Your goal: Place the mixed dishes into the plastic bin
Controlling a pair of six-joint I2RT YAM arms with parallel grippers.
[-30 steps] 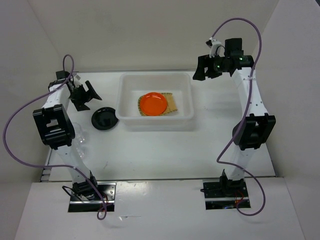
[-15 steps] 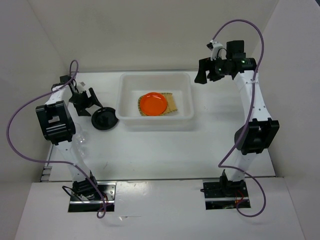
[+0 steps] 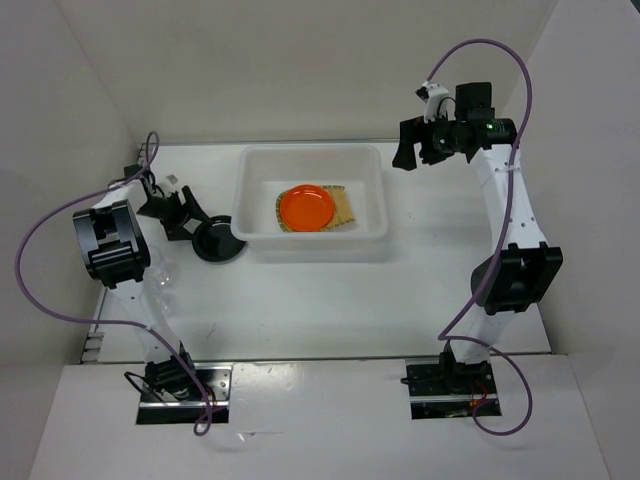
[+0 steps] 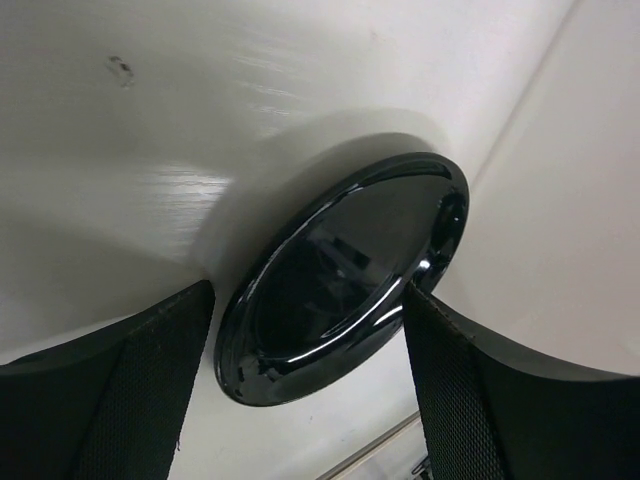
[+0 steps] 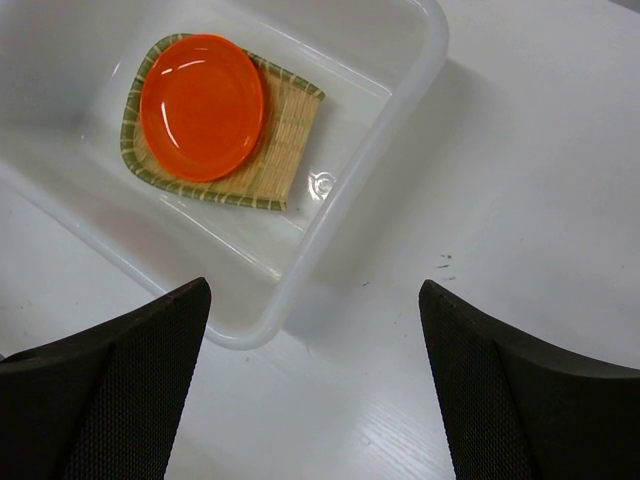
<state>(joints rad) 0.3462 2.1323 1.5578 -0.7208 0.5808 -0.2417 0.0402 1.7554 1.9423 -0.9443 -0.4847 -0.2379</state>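
The plastic bin [image 3: 376, 232] stands mid-table and holds the bamboo tray [image 3: 345, 207] with the orange plate [image 3: 306, 207] on it. The black plate [image 3: 222, 242] lies on the table against the bin's left side. My left gripper [image 3: 197, 224] is open and low, its fingers straddling the near rim of the black plate [image 4: 340, 275]. A clear glass cup [image 3: 165, 272] stands faintly visible beside the left arm. My right gripper [image 3: 408, 150] is open and empty, high above the bin's far right corner [image 5: 390, 190]. Its view shows the orange plate [image 5: 202, 105] on the tray [image 5: 285, 135].
White walls enclose the table on the left, back and right. The left arm's elbow [image 3: 110, 245] hangs over the cup's area. The bin wall [image 4: 580, 200] rises just beyond the black plate.
My left gripper has moved right and down to the black plate and now straddles it. The plate has shifted slightly toward the bin. The right arm has drifted a little right.
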